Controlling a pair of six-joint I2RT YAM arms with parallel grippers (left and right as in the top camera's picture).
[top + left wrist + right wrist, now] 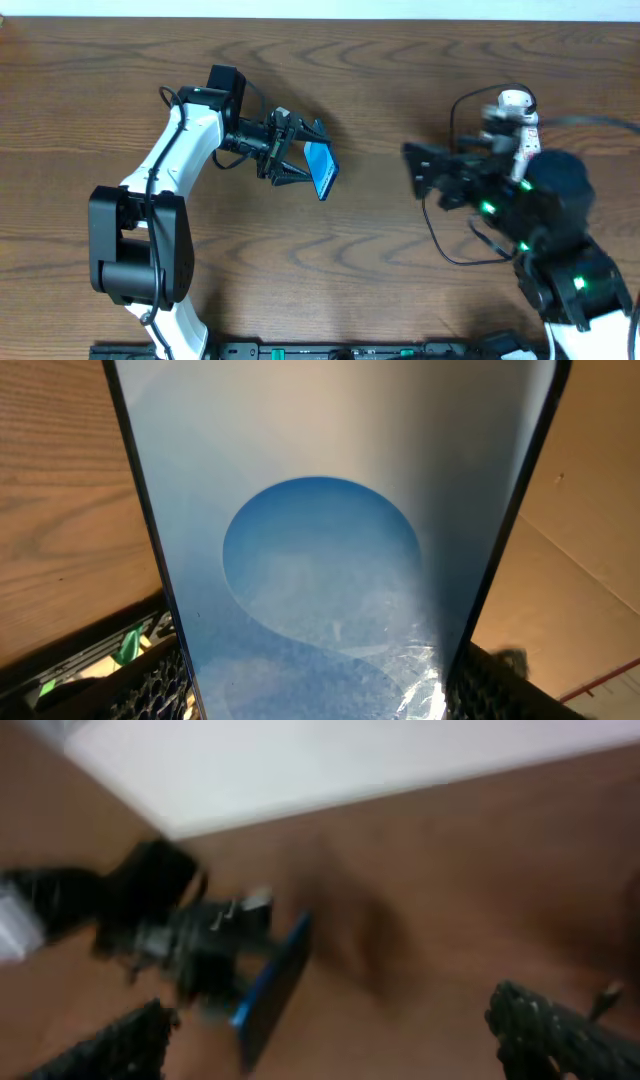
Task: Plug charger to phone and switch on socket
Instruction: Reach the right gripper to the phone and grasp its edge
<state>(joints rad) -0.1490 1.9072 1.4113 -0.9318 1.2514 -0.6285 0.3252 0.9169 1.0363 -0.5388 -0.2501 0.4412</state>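
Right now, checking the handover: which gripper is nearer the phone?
Left. The left gripper holds the phone; the right gripper hangs open to its right, apart from it.

The place looks like a robotics lab bench. A white-and-black left arm [175, 150] and a black right arm [555, 200] dotted with green indicator lights [487, 208] stand at a wood-grain table [380, 90]. A black equipment rail [300, 351] runs along the near edge, and a plain white surface [350, 760] lies beyond the far one.

Blurred: the phone [268, 988], on edge over the brown surface [450, 870], sits in the left claw [225, 955]; the right claw [335, 1045] gapes, fingers [560, 1030] in both lower corners.
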